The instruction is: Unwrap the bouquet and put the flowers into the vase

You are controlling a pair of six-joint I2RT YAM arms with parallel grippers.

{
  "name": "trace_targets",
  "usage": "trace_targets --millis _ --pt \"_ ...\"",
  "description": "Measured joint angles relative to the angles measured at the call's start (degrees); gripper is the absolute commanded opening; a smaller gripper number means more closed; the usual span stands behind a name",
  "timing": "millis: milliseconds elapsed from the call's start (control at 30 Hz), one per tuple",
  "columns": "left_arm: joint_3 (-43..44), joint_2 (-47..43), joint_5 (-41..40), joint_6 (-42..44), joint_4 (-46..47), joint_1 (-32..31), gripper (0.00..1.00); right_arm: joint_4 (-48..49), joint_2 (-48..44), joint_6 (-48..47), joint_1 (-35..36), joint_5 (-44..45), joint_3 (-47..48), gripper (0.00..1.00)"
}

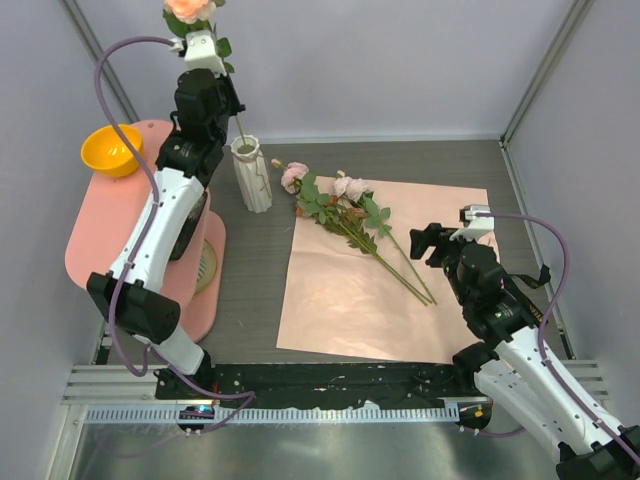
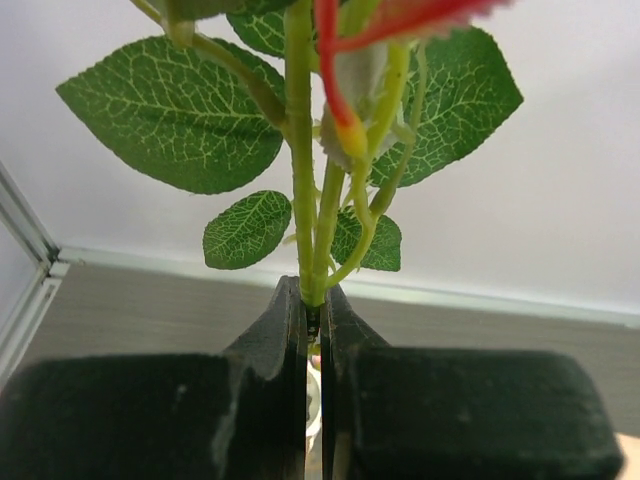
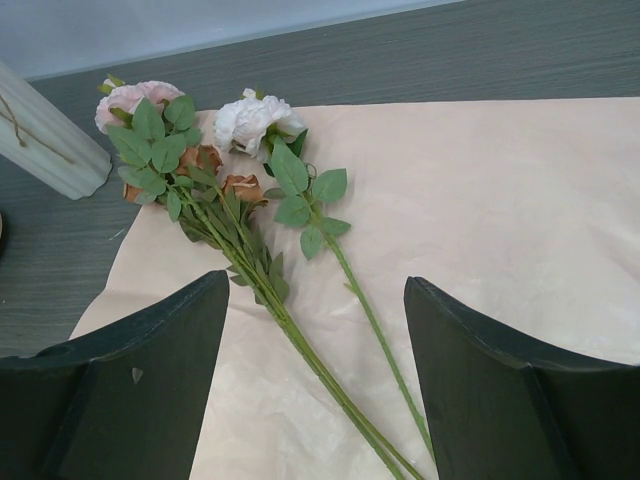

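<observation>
My left gripper [image 1: 205, 45] is raised high at the back left, shut on the green stem [image 2: 300, 150] of one peach rose [image 1: 188, 8]. That stem hangs down to the mouth of the white ribbed vase [image 1: 253, 175]. The wrapping paper [image 1: 400, 290] lies unfolded flat as a salmon-pink sheet. On its far left corner lie the other flowers [image 1: 345, 205], blooms pointing to the vase and stems running to the near right. My right gripper [image 1: 430, 243] hovers open over the sheet's right side, with the stems [image 3: 330, 380] below its fingers and nothing between them. The vase [image 3: 45, 140] shows at the right wrist view's left edge.
An orange bowl [image 1: 110, 150] sits on a pink round stand [image 1: 95, 240] left of the vase, under the left arm. Grey walls and metal frame posts [image 1: 540, 70] close in the table on three sides.
</observation>
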Motion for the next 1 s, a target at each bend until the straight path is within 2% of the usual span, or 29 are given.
trace_targets --millis 200,300,333,367,400,433,500,533,633,800,833,1000 --pt "-9.8 0.0 0.2 -0.7 3.7 0.0 0.03 0.0 0.0 0.0 0.0 0.0 0.0 0.77" --pt "-11.3 0.3 0.1 -1.0 4.3 0.0 0.08 0.0 0.0 0.0 0.0 0.0 0.0 0.76" --pt "-11.5 0.4 0.1 -1.0 4.6 0.0 0.12 0.0 0.0 0.0 0.0 0.0 0.0 0.77" --pt "-11.8 0.4 0.0 -1.1 5.1 0.0 0.21 0.0 0.0 0.0 0.0 0.0 0.0 0.77" --pt "-12.2 0.4 -0.2 -1.2 5.6 0.0 0.26 0.0 0.0 0.0 0.0 0.0 0.0 0.77" --pt "-12.5 0.4 -0.4 -1.2 6.0 0.0 0.39 0.0 0.0 0.0 0.0 0.0 0.0 0.76" --pt "-13.5 0.4 -0.8 -1.2 6.7 0.0 0.53 0.0 0.0 0.0 0.0 0.0 0.0 0.76" --pt "-13.7 0.4 -1.0 -1.1 6.8 0.0 0.64 0.0 0.0 0.0 0.0 0.0 0.0 0.77" --pt "-14.2 0.4 -1.4 -1.2 6.7 0.0 0.73 0.0 0.0 0.0 0.0 -0.1 0.0 0.77" --pt "-14.2 -0.1 -1.0 -3.0 5.2 0.0 0.79 0.0 0.5 0.0 0.0 -0.4 0.0 0.76" --pt "-14.2 -0.6 -0.1 -4.2 3.7 0.0 0.87 0.0 1.0 0.0 0.0 -0.5 0.0 0.77" --pt "-14.5 -5.7 7.5 -10.1 -3.8 0.0 0.89 -0.6 5.6 0.1 0.0 -2.0 1.4 0.77"
